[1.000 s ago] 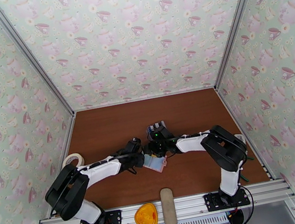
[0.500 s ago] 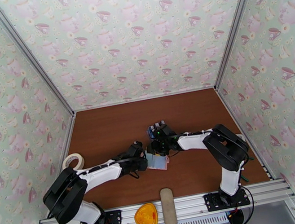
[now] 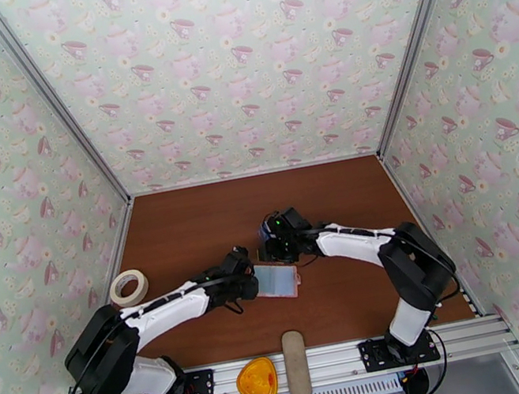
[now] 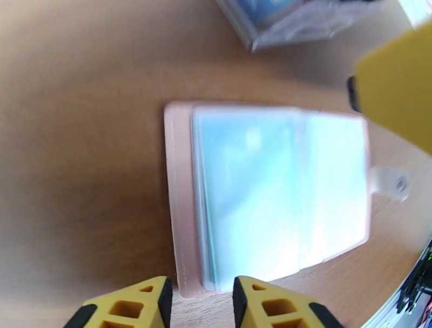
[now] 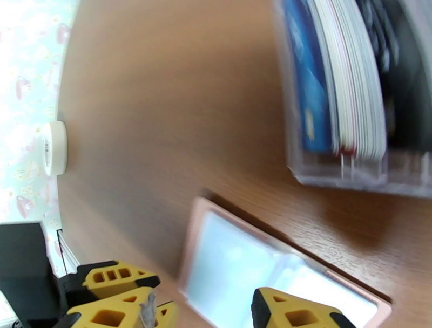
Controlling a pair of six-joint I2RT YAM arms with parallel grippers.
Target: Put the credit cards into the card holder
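Blur softens both wrist views. From overhead the right gripper (image 5: 208,310) covers most of the clear plastic upright rack (image 5: 345,167), and the rack runs off the frame's top and right edges in the right wrist view. The credit cards (image 5: 337,75), thin plastic rectangles in blue, white and black, stand on edge in that rack, packed side by side just beyond the middle of the brown wood-grain table (image 3: 184,223).

The pale pink rectangular card holder (image 4: 181,205) lies flat and open near the table's middle, just nearer than the rack. Its milky translucent sleeves (image 4: 281,194) face up, and a clear snap tab (image 4: 391,180) juts from 1 side.

The left arm stretches low from the near-left corner. The left gripper (image 4: 201,294) sits at the holder's edge, its 2 yellow fingers parted by a narrow gap and pinching nothing. The right arm bends in from the near-right corner, its 2 fingers spread wide and empty above holder and rack. A white roll of tape (image 3: 128,286) sits by the left edge.
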